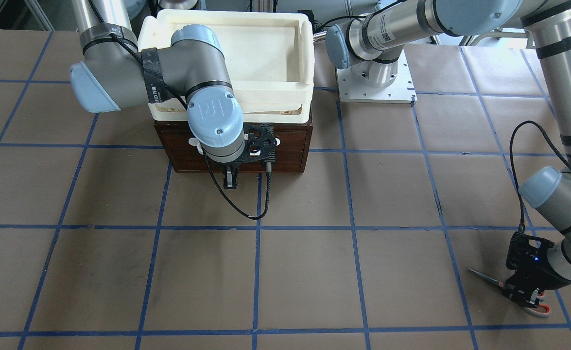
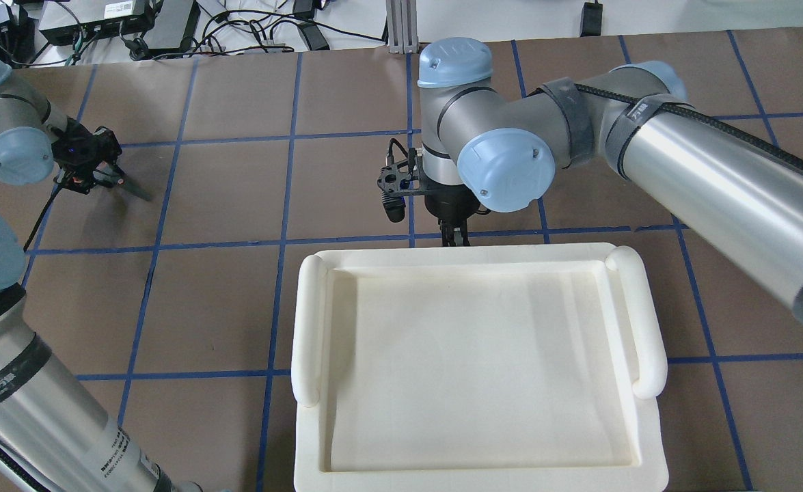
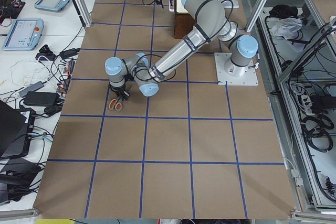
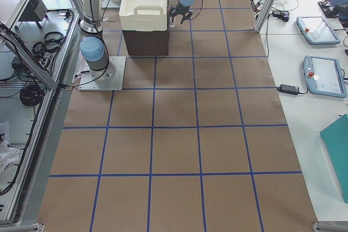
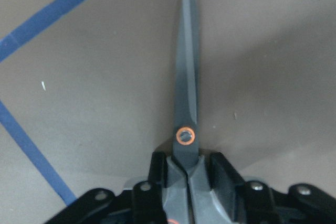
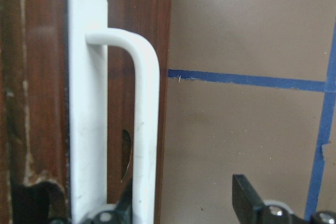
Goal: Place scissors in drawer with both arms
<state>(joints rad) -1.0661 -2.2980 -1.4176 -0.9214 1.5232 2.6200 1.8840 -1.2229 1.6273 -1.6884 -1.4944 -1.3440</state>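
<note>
**Inspector A:** What is obscured?

**Inspector B:** In the left wrist view, the handle loops of the scissors (image 5: 186, 87) run off the bottom edge. From the front, the left gripper (image 1: 522, 293) covers all but the orange-red rims. The overhead view hides the drawer (image 1: 290, 150) under the cream tray (image 1: 304, 58). The drawer is closed, so its inside is unseen.

**Inspector A:** Where are the scissors relative to that gripper?

**Inspector B:** They are far from the drawer, on the robot's left. The black fingers (image 5: 226, 169) press on both grey shanks just behind the orange-ringed pivot, closed on them. The dark, matte blades are together, tapering away from the gripper. They rest on the brown paper.

**Inspector A:** And the right gripper (image 1: 230, 180)?

**Inspector B:** Its jaws are parted and hold nothing. The smooth white bar handle (image 6: 147, 129) sits against one finger. Contact is unclear. The drawer front is dark, scuffed wood.
</note>
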